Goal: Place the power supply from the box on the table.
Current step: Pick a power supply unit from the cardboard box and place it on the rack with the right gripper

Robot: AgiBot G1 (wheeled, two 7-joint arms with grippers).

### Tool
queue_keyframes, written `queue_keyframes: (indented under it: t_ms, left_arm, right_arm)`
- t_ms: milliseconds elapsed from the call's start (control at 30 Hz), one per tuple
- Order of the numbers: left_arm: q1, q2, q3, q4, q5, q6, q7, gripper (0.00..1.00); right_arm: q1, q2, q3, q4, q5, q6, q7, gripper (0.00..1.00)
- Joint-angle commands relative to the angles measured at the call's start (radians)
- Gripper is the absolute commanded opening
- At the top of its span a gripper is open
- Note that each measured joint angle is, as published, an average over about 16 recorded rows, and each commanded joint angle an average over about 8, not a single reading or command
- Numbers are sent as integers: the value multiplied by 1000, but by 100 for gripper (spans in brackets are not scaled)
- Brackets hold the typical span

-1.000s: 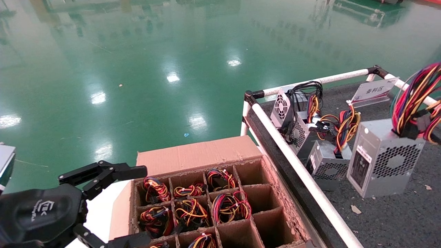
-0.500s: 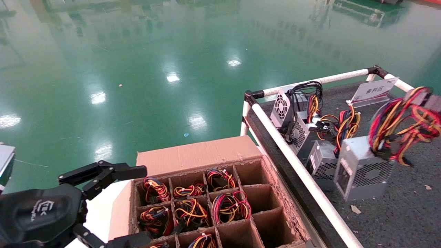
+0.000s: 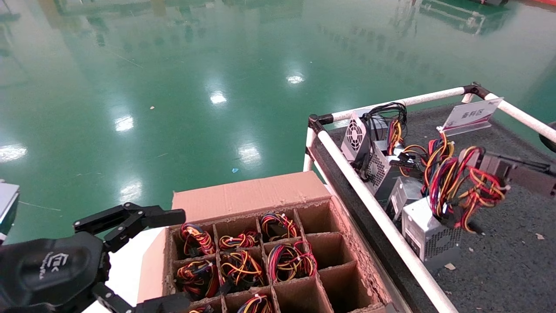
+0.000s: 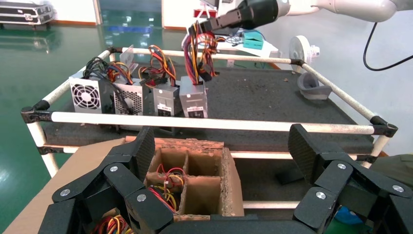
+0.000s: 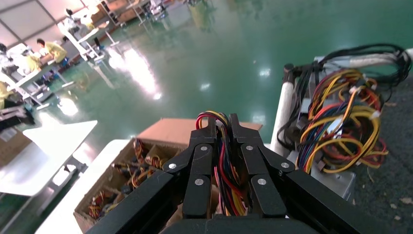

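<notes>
The power supply [image 3: 428, 234] hangs just above the table [image 3: 512, 261], its metal case close to the white rail on the box side, at the near end of a row of similar units. Its thick looped bundle of red, yellow and blue wires [image 3: 456, 187] rises from the top, and the right gripper [image 3: 482, 163] pinches that bundle with its fingers pressed together on it. The right wrist view shows this closest: the two black fingers [image 5: 202, 161] clamp the red and yellow strands between them, a detail the head view only hints at. The left wrist view shows what the head view does not, the front faces of the row: a unit with a round fan grille [image 4: 85, 95], two more metal units, then the held power supply [image 4: 193, 100] with the right arm reaching down to its wires.

The surface is dark grey felt edged by white pipe rails [image 3: 369, 200] with black corner joints, and a small white sign [image 3: 471, 115] stands at its far side. The box [image 3: 260, 243] sits just beside the table on the robot's left, several of its cells holding coiled wires, others bare. A glossy green floor [image 3: 173, 87] spreads beyond.

The left gripper [image 3: 143, 256] hovers at the near left corner of the box, fingers spread wide and holding nothing.
</notes>
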Motion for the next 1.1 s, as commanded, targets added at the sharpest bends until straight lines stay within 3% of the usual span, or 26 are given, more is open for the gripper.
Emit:
queue_keyframes:
  t_ms: [33,433,467,667,733,1100]
  left_arm:
    - [0,0,0,0,0,0,0,100]
    - [0,0,0,0,0,0,0,100]
    - [0,0,0,0,0,0,0,100]
    - [0,0,0,0,0,0,0,100]
    - [0,0,0,0,0,0,0,100]
    - [0,0,0,0,0,0,0,100]
  right_arm:
    - [0,-7,-12,-6,-2,1,-8,0]
    - [25,-45,-70,-75,-47,9,-71,1]
    - [28,-48,-75,-80,-51,10,-75,7]
    - [46,-61,-91,-105,-69,13,-90,81]
    - [49,-63,-94,-108,-71,13,-91,99]
    - [46,-60,-91,-105,-72,14,-90,100]
